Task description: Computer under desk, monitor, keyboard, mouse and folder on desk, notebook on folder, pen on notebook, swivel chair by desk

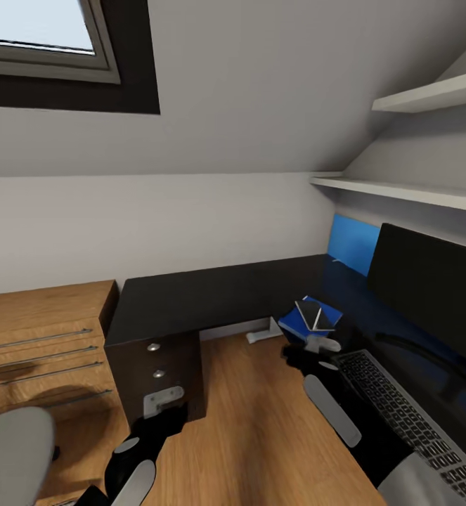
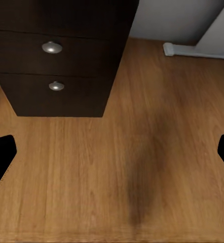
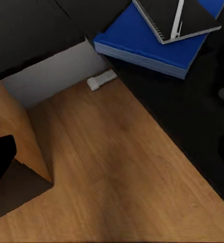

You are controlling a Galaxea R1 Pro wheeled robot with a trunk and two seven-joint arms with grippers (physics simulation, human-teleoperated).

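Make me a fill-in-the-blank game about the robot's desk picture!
1. The notebook lies on top of the ______ folder.
2. A white ______ rests on the notebook.
3. The keyboard sits on the desk in front of the ______.
4. The dark drawer unit shows two round ______.

Missing words: blue; pen; monitor; knobs

I see pen [image 3: 177, 20] on notebook [image 3: 188, 14], notebook on folder [image 3: 142, 43], keyboard [image 1: 401, 414] before monitor [image 1: 429, 288], all on desk [image 1: 211, 295].
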